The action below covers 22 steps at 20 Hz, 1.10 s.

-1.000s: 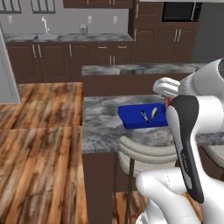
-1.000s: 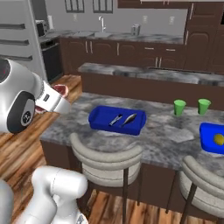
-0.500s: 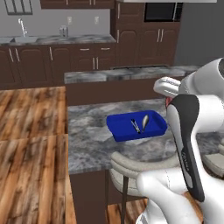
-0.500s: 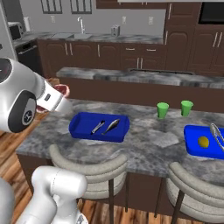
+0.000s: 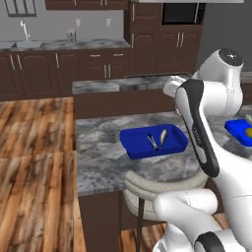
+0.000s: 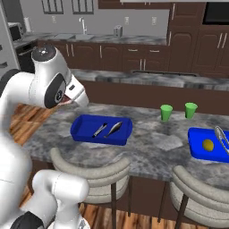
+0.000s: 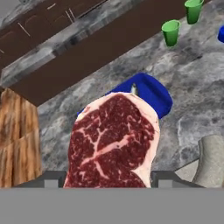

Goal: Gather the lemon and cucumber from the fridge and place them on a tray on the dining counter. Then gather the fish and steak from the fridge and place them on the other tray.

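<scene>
Above the dining counter (image 6: pixel 156 143) I carry the steak (image 7: pixel 114 142) clamped in my gripper (image 7: pixel 109 181), next lowering it beside the fish (image 6: pixel 114 128) in the near tray (image 6: pixel 80 129).

Near tray (image 6: pixel 80 129): fish (image 6: pixel 113 128) at centre, left end bare; open from above. Counter (image 6: pixel 147 143) bare between trays. Obstacles: two green cups (image 6: pixel 166 112) behind, stool backs (image 6: pixel 89 172) along front edge
</scene>
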Tool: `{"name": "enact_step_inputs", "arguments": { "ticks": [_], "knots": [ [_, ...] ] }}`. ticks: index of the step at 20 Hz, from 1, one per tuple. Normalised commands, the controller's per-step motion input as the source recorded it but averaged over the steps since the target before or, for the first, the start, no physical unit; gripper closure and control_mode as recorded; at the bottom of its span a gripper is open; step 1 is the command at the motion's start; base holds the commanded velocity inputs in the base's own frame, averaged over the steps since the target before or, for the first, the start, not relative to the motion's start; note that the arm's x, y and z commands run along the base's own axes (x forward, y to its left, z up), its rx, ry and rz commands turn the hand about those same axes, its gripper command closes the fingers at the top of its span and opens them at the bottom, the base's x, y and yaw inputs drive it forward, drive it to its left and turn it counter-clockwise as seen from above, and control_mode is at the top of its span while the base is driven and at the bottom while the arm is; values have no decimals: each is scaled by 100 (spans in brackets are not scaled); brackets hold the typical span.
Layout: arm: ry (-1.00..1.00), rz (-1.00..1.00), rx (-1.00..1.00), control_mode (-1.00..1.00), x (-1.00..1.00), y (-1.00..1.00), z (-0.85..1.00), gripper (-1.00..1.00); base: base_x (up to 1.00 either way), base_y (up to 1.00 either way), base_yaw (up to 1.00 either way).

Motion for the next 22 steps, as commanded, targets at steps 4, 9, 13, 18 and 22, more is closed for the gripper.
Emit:
{"name": "enact_step_inputs", "arguments": {
  "ticks": [4, 9, 13, 18, 22],
  "knots": [
    [27, 0, 0, -100, 100, 2, -53, 100, 0, 0, 0],
    [23, 2, 0, -100, 95, 3, -80, 100, 0, 0, 0],
    [8, 3, -1, -100, 71, 0, -97, 100, 0, 0, 0],
    [-2, 2, -1, -100, 46, 3, -94, 100, 0, 0, 0],
    [-7, 1, 0, -100, 26, 7, -83, 100, 0, 0, 0]
  ]
}}
